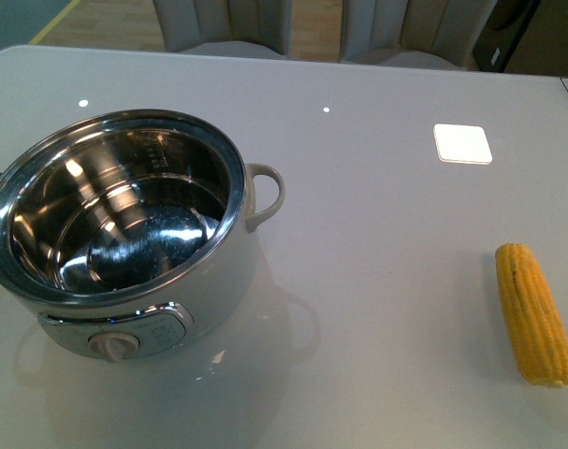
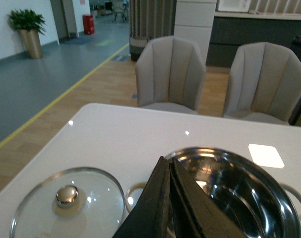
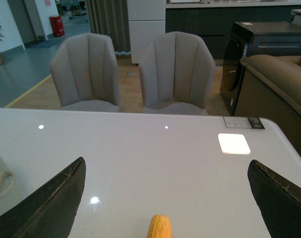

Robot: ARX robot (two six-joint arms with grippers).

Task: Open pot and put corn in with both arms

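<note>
**Containers.** The pot (image 1: 227, 276) stands uncovered at the near left of the worktop (image 1: 386, 281). Its shiny steel inside holds nothing but reflections. One loop handle (image 1: 268, 192) points right, and the dial (image 1: 112, 345) faces the near edge. The glass lid (image 2: 98, 198), with its silver knob (image 2: 67, 195) upward, lies flat on the worktop close beside one handle of the pot.

**End effectors.** In the left wrist view, the left end effector (image 2: 167, 163) has its two black fingers pressed together with nothing between them. It is held level, short of the pot. In the right wrist view, the right end effector (image 3: 166, 163) is spread wide and holds nothing. Its fingers (image 3: 61, 198) show at either side of the picture.

**Corn.** The corn (image 1: 534, 313) lies on the worktop at the near right, well apart from the pot. Its length runs near to far, and its rows of yellow kernels are visible. In the right wrist view, its tip shows between the spread fingers, and neither finger touches it. Two grey chairs (image 3: 81, 69) stand beyond the far edge.
</note>
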